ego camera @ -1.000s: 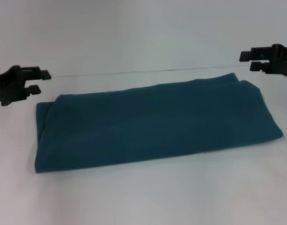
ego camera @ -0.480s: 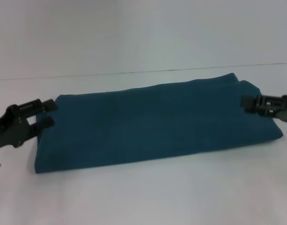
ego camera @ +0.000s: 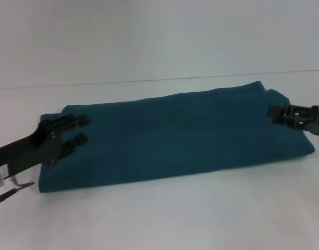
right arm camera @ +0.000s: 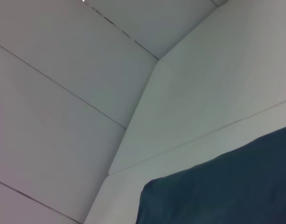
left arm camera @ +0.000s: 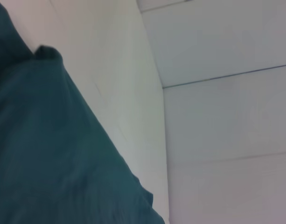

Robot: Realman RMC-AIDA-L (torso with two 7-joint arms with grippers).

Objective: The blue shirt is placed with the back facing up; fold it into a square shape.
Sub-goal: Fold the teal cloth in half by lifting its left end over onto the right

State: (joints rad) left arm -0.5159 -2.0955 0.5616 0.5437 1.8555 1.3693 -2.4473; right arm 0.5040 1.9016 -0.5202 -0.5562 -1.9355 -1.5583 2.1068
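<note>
Head view: the left gripper [ego camera: 78, 130], fingers apart, hovers over the left end of the blue shirt [ego camera: 175, 138], folded into a long band across the white table [ego camera: 164, 219]. The right gripper [ego camera: 271, 112] sits at its right end.

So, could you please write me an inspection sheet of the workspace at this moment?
Surface: white table, bare around the cloth.
Job's things: blue shirt lies flat, folded into a long band running left to right; not yet a square.
Clutter: nothing seen.
Grippers: left gripper over the shirt's left end, fingers open, holding nothing. Right gripper at the shirt's right end, holding nothing; whether its fingers are open or together cannot be told.
Cables: thin metal piece beside the left arm, otherwise nothing seen.
Surroundings: plain white wall behind the table.
</note>
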